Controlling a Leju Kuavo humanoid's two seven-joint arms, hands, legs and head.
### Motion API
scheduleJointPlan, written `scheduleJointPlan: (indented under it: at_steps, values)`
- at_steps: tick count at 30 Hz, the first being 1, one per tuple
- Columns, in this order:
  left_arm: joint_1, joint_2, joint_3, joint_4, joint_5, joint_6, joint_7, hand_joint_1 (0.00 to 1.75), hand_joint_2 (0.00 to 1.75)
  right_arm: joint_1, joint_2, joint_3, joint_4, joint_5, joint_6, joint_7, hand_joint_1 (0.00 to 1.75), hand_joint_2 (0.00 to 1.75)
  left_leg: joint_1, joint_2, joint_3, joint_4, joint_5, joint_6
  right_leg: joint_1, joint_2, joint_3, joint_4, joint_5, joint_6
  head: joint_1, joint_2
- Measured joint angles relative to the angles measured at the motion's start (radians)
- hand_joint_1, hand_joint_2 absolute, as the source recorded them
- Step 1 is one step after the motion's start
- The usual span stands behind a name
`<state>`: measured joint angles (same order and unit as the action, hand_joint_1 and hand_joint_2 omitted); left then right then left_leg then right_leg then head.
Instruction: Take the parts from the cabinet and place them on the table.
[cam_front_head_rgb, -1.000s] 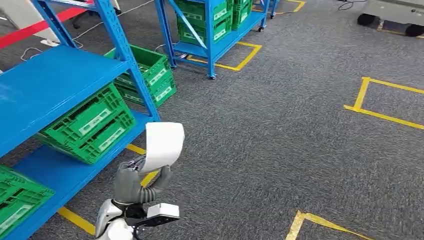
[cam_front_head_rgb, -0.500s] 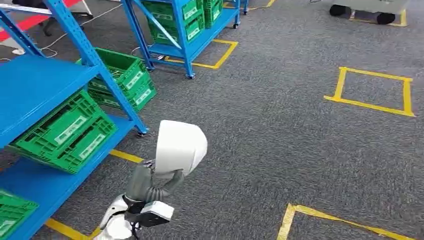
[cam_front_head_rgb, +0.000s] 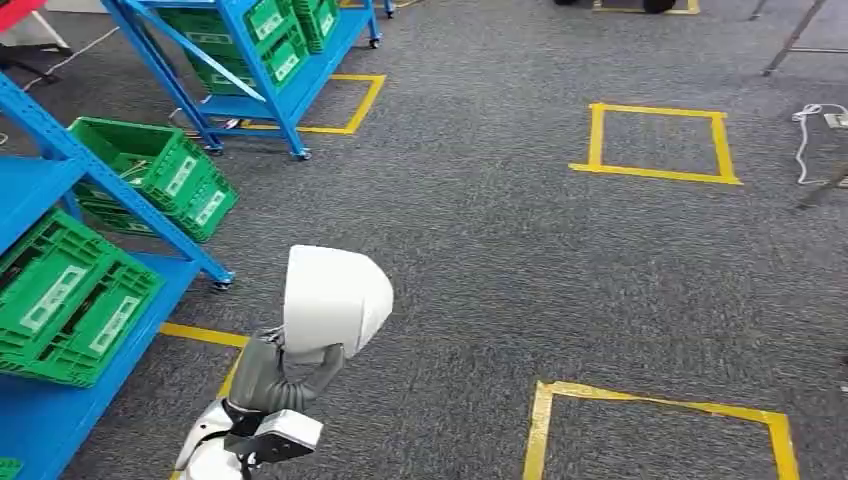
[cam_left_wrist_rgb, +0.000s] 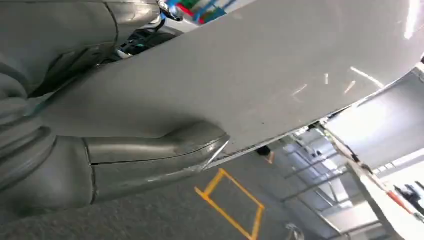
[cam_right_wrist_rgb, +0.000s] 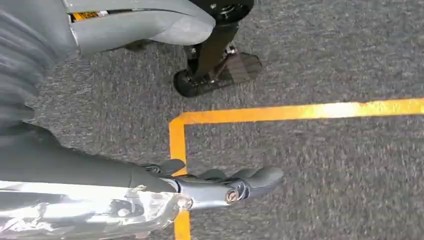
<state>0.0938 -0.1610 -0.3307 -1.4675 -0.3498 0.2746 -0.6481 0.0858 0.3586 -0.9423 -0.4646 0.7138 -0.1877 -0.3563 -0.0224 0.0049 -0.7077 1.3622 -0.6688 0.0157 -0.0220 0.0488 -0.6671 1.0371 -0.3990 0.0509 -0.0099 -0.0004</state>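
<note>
A white curved shell part (cam_front_head_rgb: 335, 300) stands upright above the grey carpet at the lower left of the head view. My left hand (cam_front_head_rgb: 285, 375) grips it from below, fingers wrapped on its lower edge. In the left wrist view the part's smooth pale surface (cam_left_wrist_rgb: 250, 85) lies across the hand, with the grey thumb (cam_left_wrist_rgb: 150, 155) pressed against it. My right hand (cam_right_wrist_rgb: 200, 185) hangs over the carpet with dark fingers stretched out and nothing in them.
A blue shelf rack (cam_front_head_rgb: 40, 190) with green crates (cam_front_head_rgb: 70, 300) stands at the left, more crates (cam_front_head_rgb: 160, 170) behind it. A second blue rack (cam_front_head_rgb: 260, 50) is at the back. Yellow tape squares (cam_front_head_rgb: 655, 140) (cam_front_head_rgb: 650, 410) mark the carpet; a white cable (cam_front_head_rgb: 815, 125) lies far right.
The whole picture has shifted: the camera turned right, so the racks slid left and new tape squares came in. The left hand still holds the white part.
</note>
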Motion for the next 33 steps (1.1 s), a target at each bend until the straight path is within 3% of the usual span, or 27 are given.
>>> scheduleJointPlan:
  at_steps: [1, 2, 3, 4, 5, 6, 7, 9, 10, 11, 12, 13, 14, 15, 16, 17, 20, 21, 22, 23, 25, 26, 28, 29, 30, 31, 33]
  values:
    - [0.0, 0.0, 0.0, 0.0, 0.0, -0.001, 0.0, 1.75, 1.75, 0.0, 0.0, -0.001, 0.0, 0.002, 0.001, 0.0, 0.0, 1.75, -0.002, -0.001, -0.001, -0.002, 0.006, 0.002, 0.001, 0.002, 0.0, 0.0, 0.0, 0.0, 0.0, 0.0]
    - [0.003, 0.003, 0.003, -0.002, 0.004, -0.014, 0.0, 1.75, 1.75, 0.0, 0.0, -0.01, -0.001, 0.023, 0.006, -0.004, 0.0, 1.75, -0.026, -0.014, 0.02, -0.099, 0.101, 0.029, 0.01, 0.027, 0.007, 0.0, 0.0, -0.004, -0.001, 0.0]
    - [0.005, 0.003, 0.003, -0.003, 0.004, -0.015, 0.0, 1.75, 1.75, 0.0, 0.0, -0.012, -0.001, 0.027, 0.008, -0.005, 0.0, 1.75, -0.031, -0.02, 0.039, -0.151, 0.137, 0.038, 0.012, 0.036, 0.011, 0.0, 0.0, -0.007, -0.001, 0.0]
    - [0.006, 0.003, 0.004, -0.011, 0.005, -0.016, 0.0, 1.75, 1.75, -0.002, 0.003, -0.016, -0.001, 0.033, 0.01, -0.008, 0.0, 1.75, -0.046, -0.079, 0.09, -0.289, 0.214, 0.063, 0.012, 0.051, 0.015, -0.004, 0.001, -0.008, 0.001, 0.0]
    - [0.013, 0.002, 0.011, -0.017, 0.005, -0.018, 0.0, 1.75, 1.75, -0.004, 0.002, -0.027, -0.003, 0.041, 0.014, -0.009, 0.0, 1.75, -0.034, -0.058, 0.121, -0.382, 0.251, 0.049, 0.032, 0.099, 0.007, -0.004, 0.007, -0.013, -0.004, 0.0]
    - [0.013, 0.002, 0.013, -0.018, 0.005, -0.022, 0.0, 1.75, 1.75, -0.003, 0.002, -0.033, -0.005, 0.045, 0.014, -0.01, 0.0, 1.75, -0.031, -0.05, 0.127, -0.385, 0.253, 0.048, 0.04, 0.047, -0.005, 0.017, -0.016, -0.013, -0.004, 0.0]
    - [0.014, 0.002, 0.013, -0.019, 0.005, -0.024, 0.0, 1.75, 1.75, -0.003, 0.002, -0.035, -0.005, 0.051, 0.016, -0.011, 0.0, 1.75, -0.03, -0.039, 0.128, -0.386, 0.253, 0.051, 0.041, 0.001, -0.023, 0.068, -0.057, -0.005, 0.002, 0.0]
    - [0.022, 0.004, 0.017, -0.019, 0.004, -0.027, 0.0, 1.75, 1.75, -0.009, 0.002, -0.041, -0.008, 0.06, 0.021, -0.013, 0.0, 1.75, -0.027, -0.012, 0.127, -0.385, 0.252, 0.052, 0.036, -0.033, -0.087, 0.22, -0.139, 0.01, 0.003, 0.0]
    - [0.025, 0.005, 0.019, -0.019, 0.003, -0.028, 0.001, 1.75, 1.75, -0.012, 0.002, -0.043, -0.008, 0.062, 0.021, -0.013, 0.0, 1.75, -0.025, 0.003, 0.126, -0.385, 0.252, 0.052, 0.031, -0.038, -0.111, 0.286, -0.166, 0.018, 0.002, 0.0]
    - [0.026, 0.005, 0.019, -0.019, 0.002, -0.028, 0.001, 1.75, 1.75, -0.011, 0.002, -0.045, -0.008, 0.063, 0.021, -0.013, 0.0, 1.75, -0.022, 0.016, 0.126, -0.385, 0.251, 0.051, 0.025, -0.042, -0.113, 0.303, -0.166, 0.026, 0.003, 0.0]
    - [0.026, 0.005, 0.02, -0.019, 0.002, -0.028, 0.001, 1.75, 1.75, -0.011, 0.002, -0.048, -0.008, 0.064, 0.021, -0.013, 0.0, 1.75, -0.018, 0.027, 0.126, -0.385, 0.25, 0.049, 0.019, -0.045, -0.089, 0.271, -0.145, 0.033, 0.002, 0.0]
    - [0.026, 0.005, 0.021, -0.019, 0.002, -0.028, 0.001, 1.75, 1.75, -0.011, 0.002, -0.049, -0.009, 0.065, 0.021, -0.013, 0.0, 1.75, -0.013, 0.037, 0.127, -0.384, 0.248, 0.045, 0.015, -0.049, -0.045, 0.202, -0.11, 0.04, 0.003, 0.0]
    - [0.026, 0.005, 0.022, -0.019, 0.002, -0.028, 0.002, 1.75, 1.75, -0.01, 0.001, -0.051, -0.01, 0.066, 0.021, -0.013, 0.0, 1.75, -0.008, 0.045, 0.129, -0.38, 0.244, 0.039, 0.009, -0.063, 0.016, 0.1, -0.069, 0.048, 0.002, 0.0]
    - [0.026, 0.005, 0.023, -0.019, 0.002, -0.028, 0.002, 1.75, 1.75, -0.011, 0.001, -0.053, -0.012, 0.066, 0.021, -0.014, 0.0, 1.75, -0.006, 0.054, 0.132, -0.374, 0.239, 0.031, 0.005, -0.096, 0.071, 0.009, -0.045, 0.059, 0.004, 0.0]
    - [0.026, 0.005, 0.024, -0.019, 0.002, -0.028, 0.002, 1.75, 1.75, -0.015, 0.002, -0.053, -0.012, 0.066, 0.022, -0.014, 0.0, 1.75, -0.012, 0.059, 0.129, -0.366, 0.234, 0.022, 0.013, -0.1, 0.089, -0.009, -0.053, 0.055, 0.008, 0.0]
    - [0.026, 0.006, 0.024, -0.019, 0.001, -0.028, 0.002, 1.75, 1.75, -0.016, 0.002, -0.056, -0.012, 0.066, 0.022, -0.014, 0.0, 1.75, -0.012, 0.064, 0.128, -0.363, 0.236, 0.019, 0.012, -0.082, 0.084, -0.01, -0.048, 0.03, 0.004, 0.0]
    - [0.026, 0.006, 0.025, -0.019, -0.001, -0.028, 0.004, 1.75, 1.75, -0.013, 0.002, -0.059, -0.013, 0.067, 0.022, -0.014, 0.0, 1.75, -0.009, 0.08, 0.131, -0.365, 0.237, 0.01, 0.011, -0.061, 0.078, -0.011, -0.042, 0.006, 0.006, 0.0]
    - [0.025, 0.005, 0.026, -0.02, -0.001, -0.028, 0.004, 1.75, 1.75, -0.013, 0.002, -0.06, -0.013, 0.067, 0.021, -0.014, 0.0, 1.75, -0.005, 0.052, 0.127, -0.355, 0.22, -0.001, 0.009, -0.053, 0.078, -0.013, -0.039, -0.007, 0.005, 0.0]
    - [0.026, 0.005, 0.026, -0.022, -0.002, -0.028, 0.004, 1.75, 1.75, -0.014, 0.002, -0.061, -0.015, 0.067, 0.021, -0.014, 0.0, 1.75, -0.001, 0.026, 0.115, -0.319, 0.19, -0.007, 0.008, -0.048, 0.076, -0.014, -0.037, -0.015, 0.004, 0.0]
    - [0.027, 0.006, 0.026, -0.023, -0.003, -0.028, 0.004, 1.75, 1.75, -0.015, 0.002, -0.061, -0.016, 0.068, 0.022, -0.014, 0.0, 1.75, 0.004, 0.01, 0.08, -0.234, 0.14, -0.013, 0.008, -0.038, 0.073, -0.015, -0.034, -0.02, 0.004, 0.0]
    - [0.029, 0.008, 0.026, -0.023, -0.004, -0.028, 0.004, 1.75, 1.75, -0.015, 0.002, -0.063, -0.016, 0.074, 0.022, -0.015, 0.0, 1.75, 0.008, 0.004, 0.008, -0.073, 0.072, -0.018, 0.008, -0.02, 0.064, -0.015, -0.03, -0.025, 0.004, 0.0]
    - [0.03, 0.008, 0.026, -0.023, -0.006, -0.028, 0.004, 1.75, 1.75, -0.015, 0.002, -0.066, -0.016, 0.077, 0.022, -0.015, 0.0, 1.75, 0.009, 0.003, -0.005, -0.044, 0.07, -0.017, 0.008, -0.011, 0.062, -0.015, -0.028, -0.027, 0.005, 0.0]
    - [0.03, 0.009, 0.026, -0.023, -0.006, -0.028, 0.005, 1.75, 1.75, -0.014, 0.002, -0.071, -0.016, 0.081, 0.022, -0.015, 0.0, 1.75, 0.011, 0.0, 0.036, -0.117, 0.13, -0.014, 0.008, 0.011, 0.06, -0.015, -0.025, -0.026, 0.005, 0.0]
    - [0.03, 0.009, 0.026, -0.023, -0.007, -0.028, 0.005, 1.75, 1.75, -0.015, 0.002, -0.073, -0.016, 0.084, 0.023, -0.016, 0.0, 1.75, 0.013, -0.008, 0.084, -0.207, 0.177, -0.012, 0.008, 0.023, 0.061, -0.015, -0.023, -0.024, 0.005, 0.0]
    - [0.03, 0.009, 0.026, -0.024, -0.01, -0.028, 0.005, 1.75, 1.75, -0.016, 0.002, -0.074, -0.016, 0.086, 0.024, -0.017, 0.0, 1.75, 0.017, -0.031, 0.13, -0.293, 0.215, -0.011, 0.006, 0.035, 0.061, -0.015, -0.021, -0.021, 0.005, 0.0]
    - [0.029, 0.009, 0.026, -0.024, -0.013, -0.027, 0.005, 1.75, 1.75, -0.017, 0.002, -0.075, -0.016, 0.087, 0.026, -0.018, 0.0, 1.75, 0.023, -0.079, 0.156, -0.343, 0.21, -0.013, 0.005, 0.043, 0.058, -0.015, -0.019, -0.017, 0.005, 0.0]
    - [0.03, 0.01, 0.026, -0.024, -0.019, -0.027, 0.007, 1.75, 1.75, -0.02, 0.002, -0.08, -0.016, 0.093, 0.027, -0.019, 0.0, 1.75, 0.021, -0.079, 0.158, -0.363, 0.207, -0.015, 0.004, 0.061, 0.043, -0.013, -0.009, -0.003, 0.007, 0.0]
